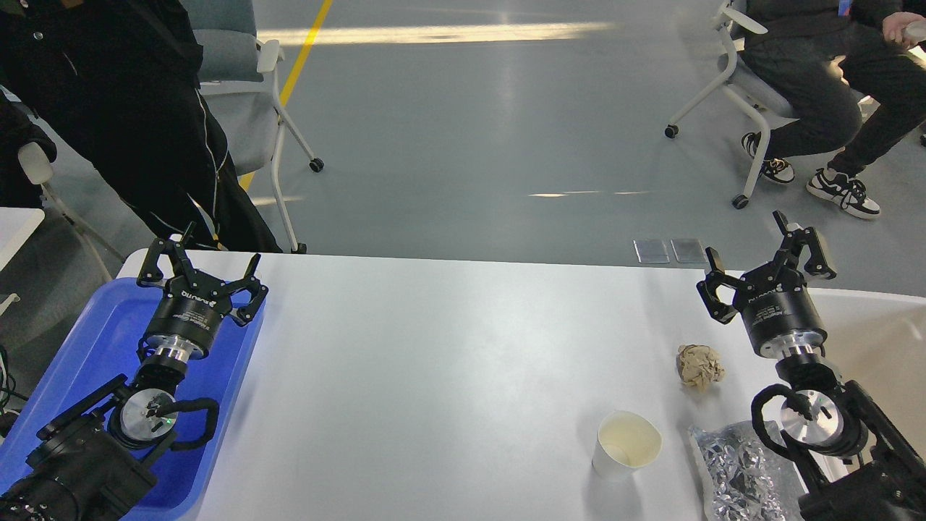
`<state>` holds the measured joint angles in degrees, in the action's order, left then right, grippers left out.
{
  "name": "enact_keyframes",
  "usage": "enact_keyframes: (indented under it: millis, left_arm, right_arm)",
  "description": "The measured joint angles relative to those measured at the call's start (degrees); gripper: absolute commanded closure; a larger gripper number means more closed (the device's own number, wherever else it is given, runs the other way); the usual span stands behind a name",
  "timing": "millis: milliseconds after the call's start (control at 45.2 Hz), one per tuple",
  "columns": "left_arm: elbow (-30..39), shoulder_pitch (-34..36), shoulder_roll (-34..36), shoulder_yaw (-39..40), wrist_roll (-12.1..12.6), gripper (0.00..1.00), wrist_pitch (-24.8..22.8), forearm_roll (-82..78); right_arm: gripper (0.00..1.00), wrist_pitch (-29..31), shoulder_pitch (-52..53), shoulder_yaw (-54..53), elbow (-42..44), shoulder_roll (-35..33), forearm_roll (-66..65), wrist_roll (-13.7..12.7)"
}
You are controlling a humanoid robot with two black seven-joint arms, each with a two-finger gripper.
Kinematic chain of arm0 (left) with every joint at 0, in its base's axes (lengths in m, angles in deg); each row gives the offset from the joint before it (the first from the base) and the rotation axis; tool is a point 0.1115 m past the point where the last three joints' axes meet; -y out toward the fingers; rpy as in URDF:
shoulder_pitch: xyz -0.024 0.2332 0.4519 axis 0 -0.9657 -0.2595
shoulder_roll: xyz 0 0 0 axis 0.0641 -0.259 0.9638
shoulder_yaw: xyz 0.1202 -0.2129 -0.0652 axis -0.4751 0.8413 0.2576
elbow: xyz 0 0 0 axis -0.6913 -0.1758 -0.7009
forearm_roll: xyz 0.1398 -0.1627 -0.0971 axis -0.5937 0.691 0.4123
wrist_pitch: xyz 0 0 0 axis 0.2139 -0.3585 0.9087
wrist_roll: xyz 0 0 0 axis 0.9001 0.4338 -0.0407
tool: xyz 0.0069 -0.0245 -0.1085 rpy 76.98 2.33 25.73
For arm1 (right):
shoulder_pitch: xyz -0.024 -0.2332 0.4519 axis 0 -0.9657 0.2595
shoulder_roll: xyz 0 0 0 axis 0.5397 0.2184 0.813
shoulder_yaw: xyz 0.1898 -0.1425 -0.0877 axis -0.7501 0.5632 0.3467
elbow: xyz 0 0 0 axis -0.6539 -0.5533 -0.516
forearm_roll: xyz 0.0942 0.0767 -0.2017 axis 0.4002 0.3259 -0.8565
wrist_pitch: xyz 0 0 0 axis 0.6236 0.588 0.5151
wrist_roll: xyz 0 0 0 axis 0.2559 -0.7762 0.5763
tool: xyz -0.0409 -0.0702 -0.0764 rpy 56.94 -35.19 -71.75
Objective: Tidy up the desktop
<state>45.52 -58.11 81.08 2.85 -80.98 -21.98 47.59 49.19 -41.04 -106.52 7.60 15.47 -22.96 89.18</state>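
Note:
The white desktop (434, 362) fills the lower view. On its right part lie a crumpled brown paper ball (699, 366), an empty white paper cup (626, 444) and a crumpled silver foil bag (741, 472). My left gripper (201, 266) is open and empty, above the far end of the blue tray (94, 347). My right gripper (769, 263) is open and empty, raised beyond and to the right of the paper ball, near the cream-white bin (875, 340).
A person in black (123, 108) stands at the table's far left corner beside a wheeled chair (253, 94). Another person sits on a chair (731, 79) at the far right. A second white table's corner (14, 224) shows at the left.

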Motion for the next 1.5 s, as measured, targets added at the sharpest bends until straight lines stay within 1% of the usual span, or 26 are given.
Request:
enact_keyframes:
  millis: [663, 1105, 1260, 1503]
  left_arm:
    - [0.0, 0.0, 0.0, 0.0, 0.0, 0.00, 0.1, 0.0]
    - [0.0, 0.0, -0.1, 0.0, 0.0, 0.00, 0.0, -0.1]
    - [0.0, 0.0, -0.1, 0.0, 0.0, 0.00, 0.0, -0.1]
    - [0.0, 0.0, -0.1, 0.0, 0.0, 0.00, 0.0, -0.1]
  right_arm:
    - [0.00, -0.6, -4.4, -2.3, -0.9, -1.5, 0.2, 0.0]
    - [0.00, -2.9, -4.2, -1.7, -1.9, -2.6, 0.4, -1.2]
    - [0.00, -3.3, -4.1, 2.4, -4.7, -6.5, 0.4, -3.6]
    - [0.00, -2.9, -3.4, 10.7, -9.7, -15.6, -1.5, -5.3]
